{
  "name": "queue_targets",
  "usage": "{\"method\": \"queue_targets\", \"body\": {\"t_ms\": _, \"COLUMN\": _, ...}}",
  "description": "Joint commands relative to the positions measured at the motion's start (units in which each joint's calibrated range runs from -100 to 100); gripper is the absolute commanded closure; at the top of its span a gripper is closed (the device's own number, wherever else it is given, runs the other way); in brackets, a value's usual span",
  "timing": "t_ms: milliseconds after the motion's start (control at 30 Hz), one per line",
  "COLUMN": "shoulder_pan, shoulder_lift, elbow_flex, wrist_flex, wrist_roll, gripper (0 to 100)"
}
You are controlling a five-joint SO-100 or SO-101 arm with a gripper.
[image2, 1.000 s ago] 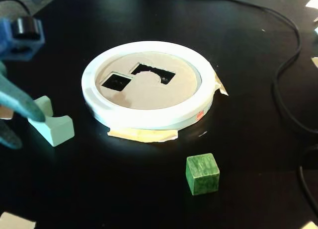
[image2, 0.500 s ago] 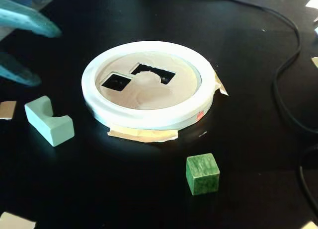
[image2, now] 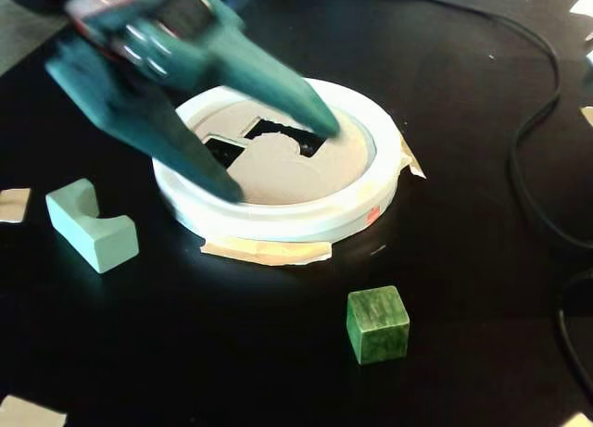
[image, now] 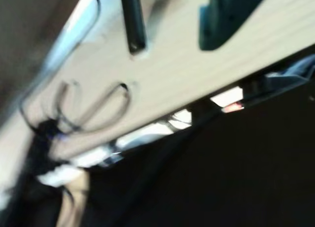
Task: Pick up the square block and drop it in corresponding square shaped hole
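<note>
In the fixed view a dark green square block [image2: 377, 325] sits on the black table, in front of a white round container [image2: 287, 223]. The container's tan lid [image2: 278, 172] has dark shaped cut-outs [image2: 283, 135], partly hidden by my fingers. My teal gripper [image2: 278, 158] hangs over the lid, blurred, jaws spread wide and empty, well behind and left of the block. In the wrist view the gripper [image: 174, 45] shows as a thin black finger [image: 134, 25] and a teal finger [image: 224, 17], apart, over a pale blurred surface. The block is out of the wrist view.
A pale green notched block [image2: 91, 226] lies left of the container. Tan tape scraps [image2: 267, 251] stick out under the container's rim. A black cable [image2: 533, 168] runs down the table's right side. Paper scraps [image2: 13, 205] lie at the left edge.
</note>
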Motion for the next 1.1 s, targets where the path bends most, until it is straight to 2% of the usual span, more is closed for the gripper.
{"method": "queue_targets", "body": {"t_ms": 0, "shoulder_pan": -1.6, "shoulder_lift": 13.4, "elbow_flex": -15.7, "wrist_flex": -0.4, "wrist_roll": 3.4, "gripper": 19}}
{"method": "queue_targets", "body": {"t_ms": 133, "shoulder_pan": -6.0, "shoulder_lift": 22.5, "elbow_flex": -23.6, "wrist_flex": 1.2, "wrist_roll": 6.6, "gripper": 19}}
{"method": "queue_targets", "body": {"t_ms": 500, "shoulder_pan": -9.3, "shoulder_lift": 36.0, "elbow_flex": -30.3, "wrist_flex": 1.2, "wrist_roll": 7.0, "gripper": 19}}
{"method": "queue_targets", "body": {"t_ms": 1067, "shoulder_pan": -9.1, "shoulder_lift": 41.9, "elbow_flex": -31.1, "wrist_flex": 1.1, "wrist_roll": 8.2, "gripper": 20}}
